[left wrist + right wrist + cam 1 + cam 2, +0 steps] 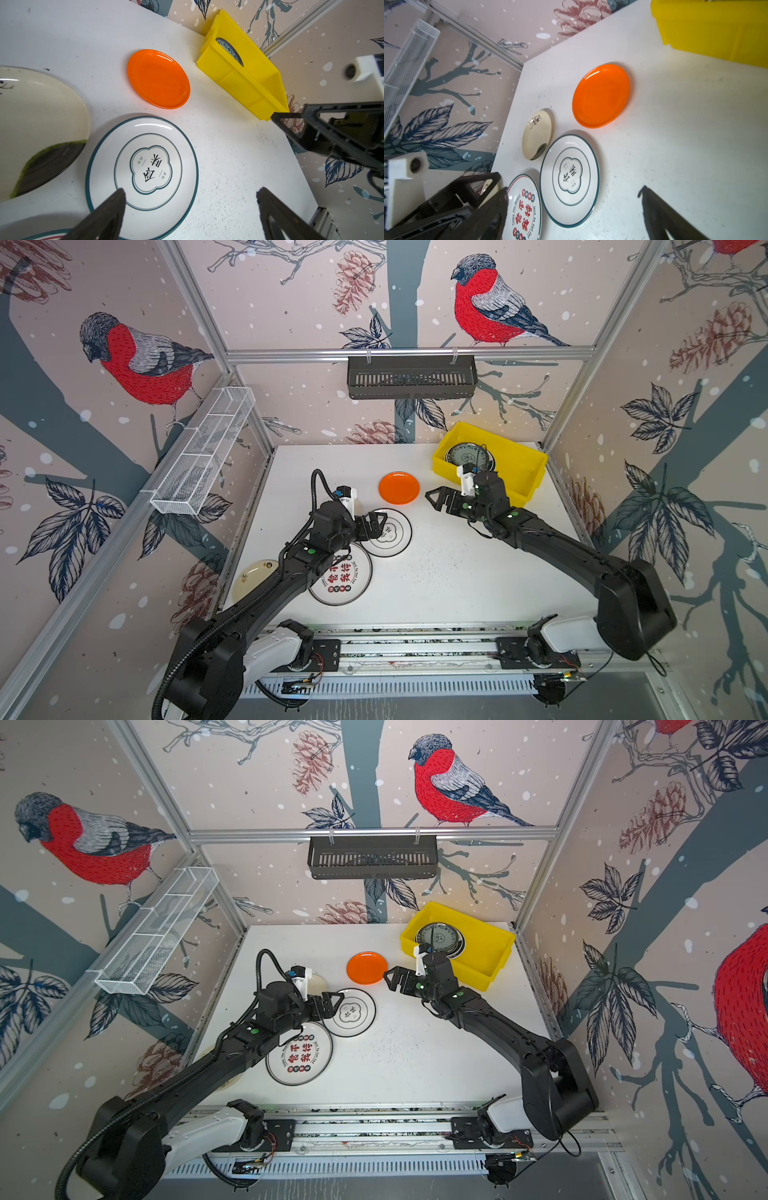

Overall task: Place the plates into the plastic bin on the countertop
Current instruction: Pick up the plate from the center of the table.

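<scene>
While five plates [399, 488] lie loose, one bin [517, 466] stands — yellow.

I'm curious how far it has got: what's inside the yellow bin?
A teal-patterned plate lies flat at one end of the yellow bin; the visible floor beside it is bare. The rim of another plate shows beneath that plate.

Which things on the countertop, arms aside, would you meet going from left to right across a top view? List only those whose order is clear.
cream plate → plate with red characters → orange plate → yellow bin
</scene>
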Action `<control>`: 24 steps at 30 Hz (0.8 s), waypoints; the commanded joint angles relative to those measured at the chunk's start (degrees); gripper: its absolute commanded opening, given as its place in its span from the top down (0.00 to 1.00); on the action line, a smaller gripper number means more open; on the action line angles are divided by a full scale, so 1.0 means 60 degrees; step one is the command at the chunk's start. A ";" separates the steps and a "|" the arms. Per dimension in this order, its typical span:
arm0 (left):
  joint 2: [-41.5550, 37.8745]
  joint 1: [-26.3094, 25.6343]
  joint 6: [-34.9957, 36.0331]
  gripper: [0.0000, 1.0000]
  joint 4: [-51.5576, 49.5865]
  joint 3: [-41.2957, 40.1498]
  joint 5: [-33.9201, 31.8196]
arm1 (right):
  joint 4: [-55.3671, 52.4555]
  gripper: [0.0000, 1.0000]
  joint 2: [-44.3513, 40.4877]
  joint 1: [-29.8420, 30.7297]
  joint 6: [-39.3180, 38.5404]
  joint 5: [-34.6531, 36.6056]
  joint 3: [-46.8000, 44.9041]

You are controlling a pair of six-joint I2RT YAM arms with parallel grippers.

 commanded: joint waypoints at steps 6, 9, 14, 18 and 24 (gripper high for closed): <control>-0.0154 0.0027 -0.0162 0.02 0.0253 -0.0118 -0.0114 | 0.2023 0.08 0.2020 0.0777 0.0667 -0.0523 0.0131; -0.0224 0.0027 -0.0187 0.02 0.0272 -0.0216 -0.0057 | 0.2045 0.21 0.2808 0.0830 0.1053 -0.0799 0.0461; -0.0322 0.0027 -0.0169 0.02 0.0194 -0.0266 -0.0049 | 0.2021 0.35 0.3384 0.0924 0.1196 -0.0758 0.0583; -0.0338 0.0026 -0.0157 0.02 0.0145 -0.0260 -0.0056 | 0.1810 0.43 0.3549 0.0974 0.1188 -0.0632 0.0568; -0.0196 0.0027 -0.0165 0.02 0.0190 -0.0203 0.0081 | 0.1381 0.51 0.3793 0.1048 0.1078 -0.0572 0.0618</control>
